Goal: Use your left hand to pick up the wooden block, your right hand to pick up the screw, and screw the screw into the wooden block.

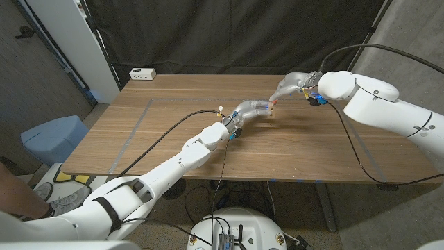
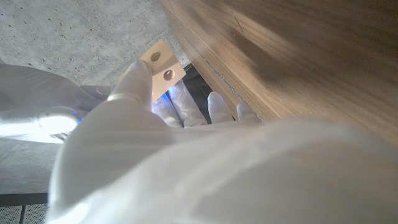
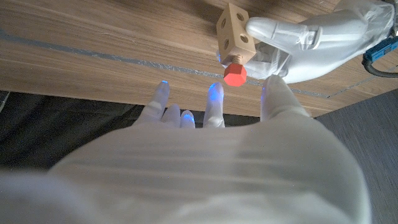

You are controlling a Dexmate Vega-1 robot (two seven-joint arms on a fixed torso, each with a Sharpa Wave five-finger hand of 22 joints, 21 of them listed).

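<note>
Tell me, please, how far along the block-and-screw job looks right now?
Done: the left robot hand holds the wooden block above the table, and the red screw sits in it. In hand: the right robot hand is open just off the screw. Left: seating depth unclear.

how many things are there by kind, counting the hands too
robot hands: 2, left hand and right hand
wooden block: 1
red screw: 1
white box on the table: 1
total: 5
</note>
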